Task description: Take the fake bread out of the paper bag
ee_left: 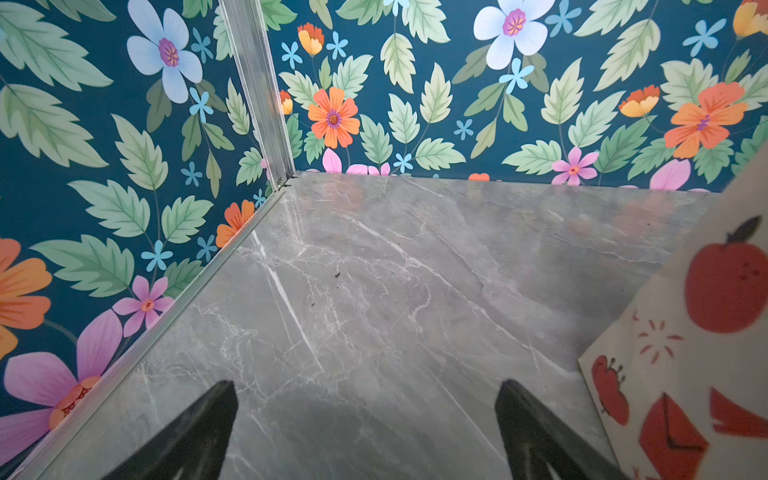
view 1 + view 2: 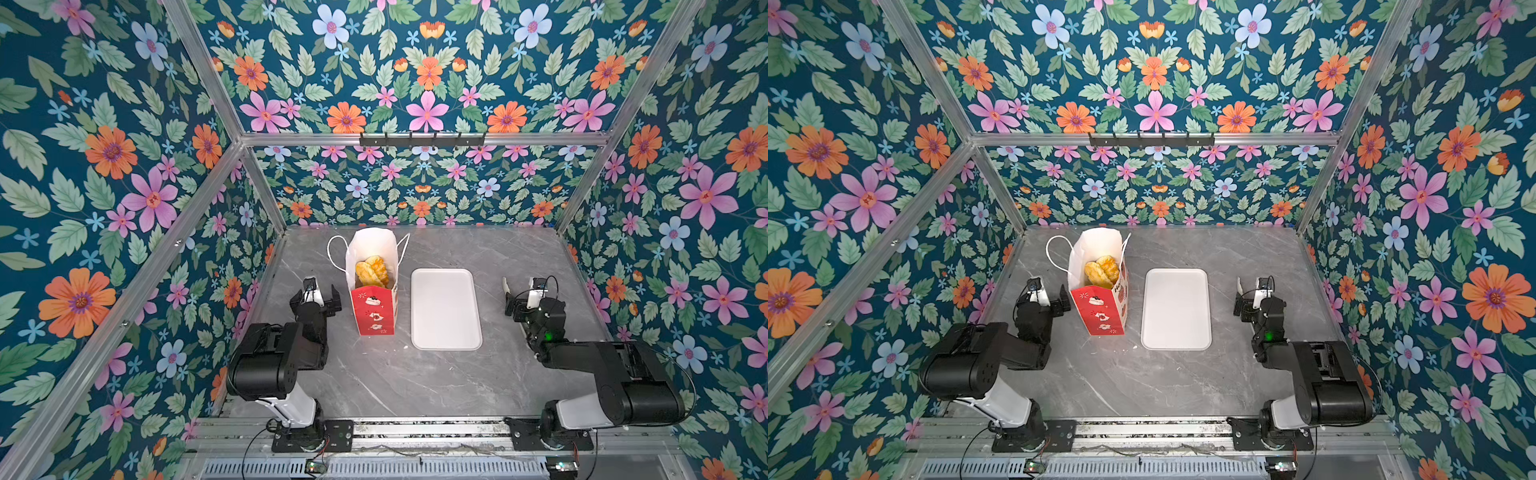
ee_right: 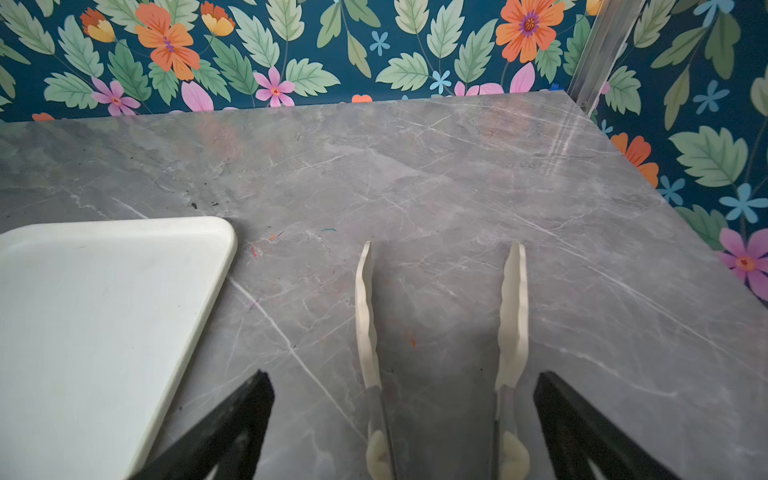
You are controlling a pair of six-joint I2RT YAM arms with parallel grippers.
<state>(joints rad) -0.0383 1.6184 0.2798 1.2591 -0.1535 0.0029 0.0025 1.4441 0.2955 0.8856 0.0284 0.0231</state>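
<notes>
Fingers (image 1: 199, 428) of the left gripper (image 1: 365, 386) were spread and empty, just beside the bag (image 2: 374, 311). Right gripper (image 3: 404, 375) was spread too, with tongs (image 3: 513, 311) between its fingers and nothing pinched. Bread (image 2: 372, 271) sat deep in the upright bag. It was likely light, firm and glossy, and the bag thin and tippy. Best to pinch 1 piece across its middle.

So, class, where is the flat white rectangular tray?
In both top views the flat white rectangular tray lies on the grey marble tabletop, just right of the tall red paper bag, not touching it.
</notes>
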